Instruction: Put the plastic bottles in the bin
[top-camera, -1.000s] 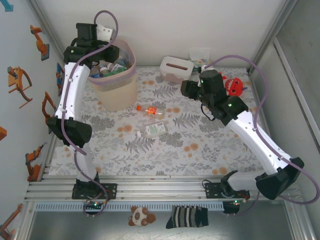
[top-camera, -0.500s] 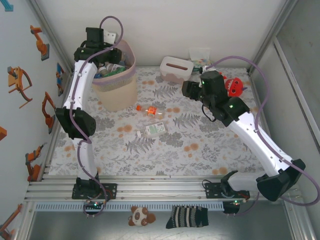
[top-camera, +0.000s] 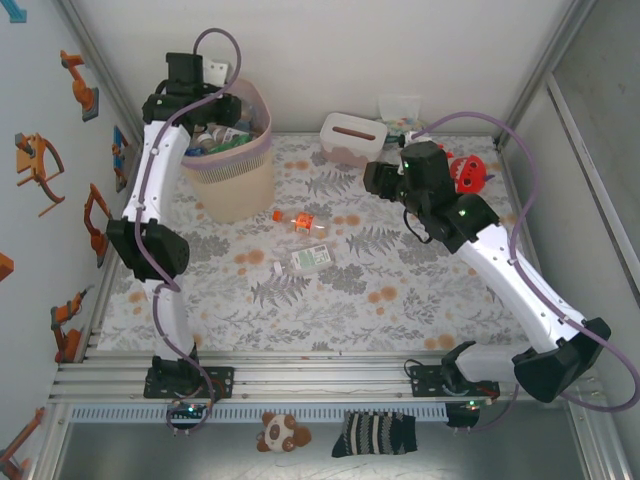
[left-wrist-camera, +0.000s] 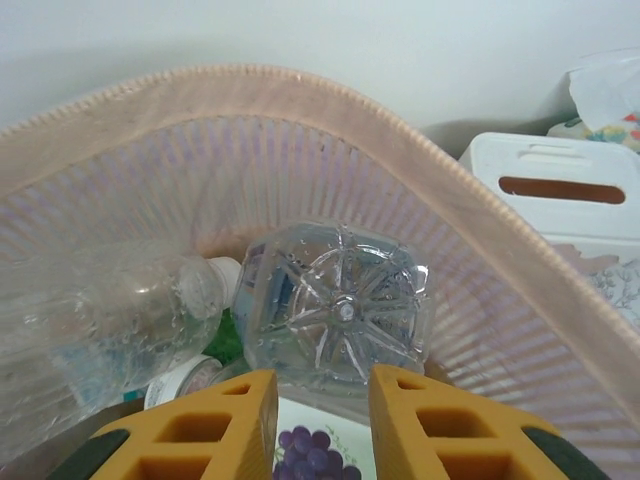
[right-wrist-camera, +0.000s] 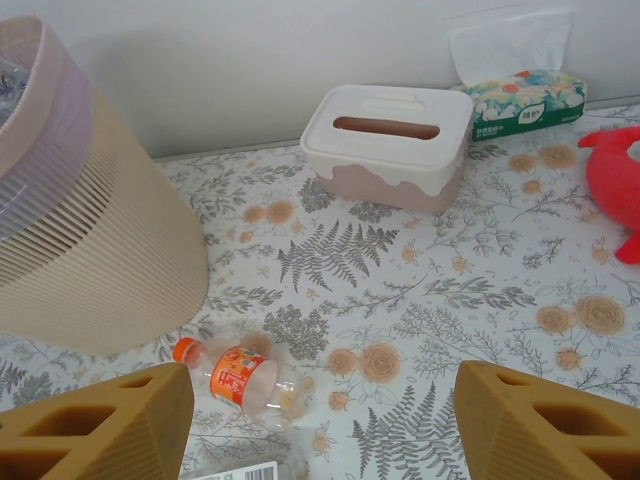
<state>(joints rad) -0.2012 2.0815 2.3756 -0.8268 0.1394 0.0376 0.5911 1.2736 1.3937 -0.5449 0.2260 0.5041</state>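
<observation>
saw the orange-labelled bottle (right-wrist-camera: 240, 375) lying crosswise on the table (right-wrist-camera: 450, 300), left of the right tool (right-wrist-camera: 320, 400), spread wide and empty; left tool (left-wrist-camera: 322, 385) partly open over the bin (left-wrist-camera: 400, 140), farther off.

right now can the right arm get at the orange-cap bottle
Probably yes. The right gripper is open, and the orange-cap bottle lies on bare table just ahead of it, apart from the bin; nothing stands between.

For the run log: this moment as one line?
left gripper partly open, at bin | right gripper open, empty | orange-label bottle and white-label bottle on table
</observation>
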